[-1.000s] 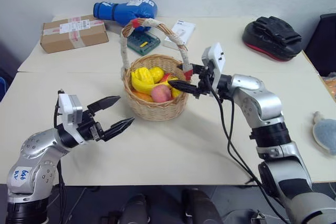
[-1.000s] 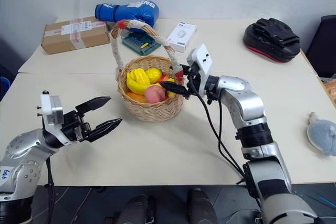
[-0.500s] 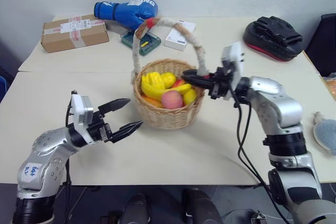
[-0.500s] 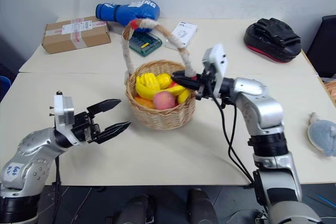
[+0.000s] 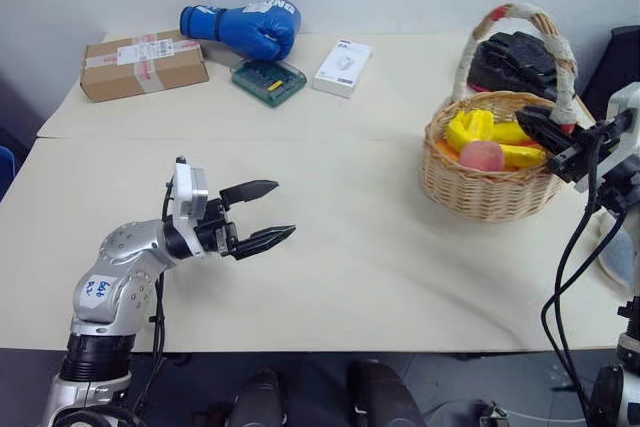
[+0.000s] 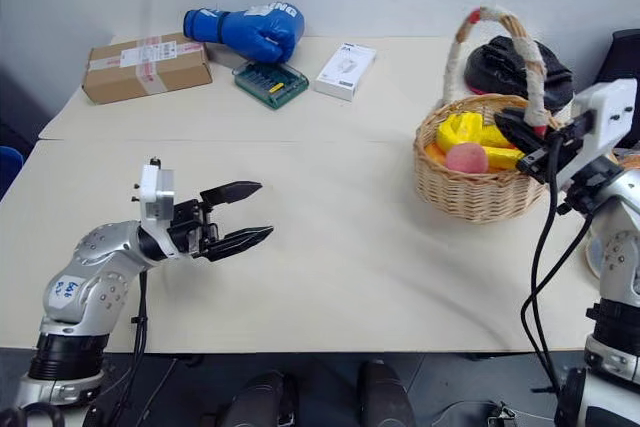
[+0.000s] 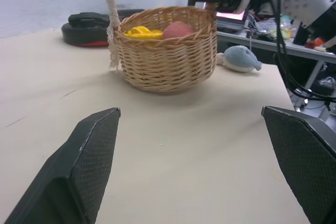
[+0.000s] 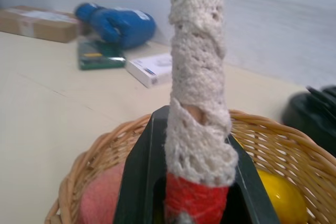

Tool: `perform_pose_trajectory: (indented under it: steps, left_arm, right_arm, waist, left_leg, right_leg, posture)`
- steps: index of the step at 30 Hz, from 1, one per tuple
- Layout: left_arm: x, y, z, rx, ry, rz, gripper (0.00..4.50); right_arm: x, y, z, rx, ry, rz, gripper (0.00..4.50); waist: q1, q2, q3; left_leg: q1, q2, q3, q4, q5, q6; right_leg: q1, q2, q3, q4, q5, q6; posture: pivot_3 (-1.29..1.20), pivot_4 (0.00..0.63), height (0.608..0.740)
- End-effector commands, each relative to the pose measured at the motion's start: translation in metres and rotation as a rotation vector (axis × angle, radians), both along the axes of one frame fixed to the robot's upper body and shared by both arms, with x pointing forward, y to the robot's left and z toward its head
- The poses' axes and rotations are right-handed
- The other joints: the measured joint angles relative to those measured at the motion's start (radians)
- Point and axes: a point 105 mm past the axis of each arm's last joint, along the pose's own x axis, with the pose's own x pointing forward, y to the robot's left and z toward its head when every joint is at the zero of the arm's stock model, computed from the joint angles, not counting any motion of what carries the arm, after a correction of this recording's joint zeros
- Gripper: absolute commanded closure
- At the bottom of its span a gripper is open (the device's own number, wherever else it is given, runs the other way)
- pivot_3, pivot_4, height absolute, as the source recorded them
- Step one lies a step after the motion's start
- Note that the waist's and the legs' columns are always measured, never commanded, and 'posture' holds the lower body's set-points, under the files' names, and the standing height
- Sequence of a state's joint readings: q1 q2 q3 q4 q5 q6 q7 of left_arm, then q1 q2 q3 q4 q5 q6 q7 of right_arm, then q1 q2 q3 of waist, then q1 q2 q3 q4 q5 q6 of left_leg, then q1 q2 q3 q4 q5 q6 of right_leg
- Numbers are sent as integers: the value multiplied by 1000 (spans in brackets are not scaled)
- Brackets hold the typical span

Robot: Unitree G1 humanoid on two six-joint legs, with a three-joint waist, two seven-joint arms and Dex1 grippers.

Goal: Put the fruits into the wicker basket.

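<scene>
Compared with a second ago, we see the wicker basket carried from the centre of the table to the right edge of the frame, just in front of a black padded mitt. The right gripper has its fingers clenched on the red-wrapped foot of the basket's handle, where the white wrapping ends. The fruits lie inside: the yellow banana, the pink-red peach and other yellow pieces. We judge the loading done, since no fruit lies loose on the table; this step appears to be only a repositioning of the basket. The right forearm reaches in from the right edge, pointing toward the frame's left. The left gripper, lower left, has advanced slightly, fingers spread and holding nothing.
</scene>
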State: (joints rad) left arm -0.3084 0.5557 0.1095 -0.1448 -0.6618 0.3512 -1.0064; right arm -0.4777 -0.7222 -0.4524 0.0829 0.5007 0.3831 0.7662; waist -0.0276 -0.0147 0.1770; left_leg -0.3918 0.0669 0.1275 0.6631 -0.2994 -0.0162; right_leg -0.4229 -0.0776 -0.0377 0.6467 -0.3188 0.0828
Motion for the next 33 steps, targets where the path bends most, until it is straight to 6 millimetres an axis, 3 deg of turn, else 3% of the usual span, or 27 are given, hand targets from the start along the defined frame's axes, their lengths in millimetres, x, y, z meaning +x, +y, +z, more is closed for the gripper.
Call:
perform_pose_trajectory:
  steps: [1,3,5,10,15,18,20,23,28,30,33]
  left_arm:
    - [0,-4,5,-4,-38,-26,0]
    - [1,-5,6,-5,-40,-27,0]
    - [2,-4,5,-4,-41,-26,0]
    - [0,2,3,0,-35,-13,0]
    - [1,15,11,-32,-44,45,0]
    - [-4,29,1,44,-44,83,0]
    - [-8,40,-8,104,-31,117,0]
    - [-11,57,-8,118,1,206,0]
    - [-22,81,-29,263,4,262,0]
    - [-26,85,-37,300,9,275,0]
    - [-33,88,-48,325,6,299,0]
  right_arm:
    - [6,-10,0,40,-49,-11,4358]
    - [9,-7,-12,24,-8,14,4358]
    - [4,-4,-11,57,-4,52,4358]
    - [-13,-17,-2,1,-13,30,2864]
    - [-35,-38,6,-92,-40,-24,1094]
    - [-50,-50,6,-183,-18,-39,14]
    - [-60,-54,4,-247,-11,-25,14]
    - [-75,-46,-16,-356,69,53,14]
    - [-105,-31,-77,-491,233,203,14]
    - [-118,-12,-105,-577,273,309,14]
    - [-122,19,-132,-559,252,405,14]
  waist:
    - [-3,0,0]
    - [-2,0,0]
    - [-3,0,0]
    - [0,0,0]
    - [7,0,0]
    - [5,1,0]
    - [2,0,0]
    - [0,0,0]
    - [1,0,0]
    - [2,0,0]
    - [0,0,0]
  left_leg:
    - [1,0,1,0,0,0]
    - [1,0,1,0,0,-1]
    - [2,1,2,0,0,-1]
    - [2,1,2,0,0,-1]
    - [2,0,3,0,0,0]
    - [3,0,3,0,0,0]
    - [3,0,3,-1,0,0]
    - [4,0,3,-2,0,1]
    - [8,1,1,-2,-3,4]
    - [10,1,1,-3,-6,6]
    - [11,2,-1,-3,-7,6]
  right_leg:
    - [0,0,1,0,0,0]
    - [0,0,1,0,0,0]
    - [0,0,2,1,0,0]
    - [0,0,3,1,0,1]
    - [0,-1,3,0,1,1]
    - [2,0,3,-1,1,2]
    - [2,0,3,-2,1,2]
    - [3,0,4,-3,1,2]
    - [9,0,2,-6,1,2]
    - [12,0,1,-9,1,2]
    - [14,-1,0,-10,1,2]
  posture:
    - [0,150,740]
    - [0,150,740]
    - [0,150,740]
    - [0,150,740]
    - [0,150,740]
    - [0,150,740]
    - [0,150,740]
    - [0,150,740]
    - [0,150,740]
    - [0,150,740]
    - [0,150,740]
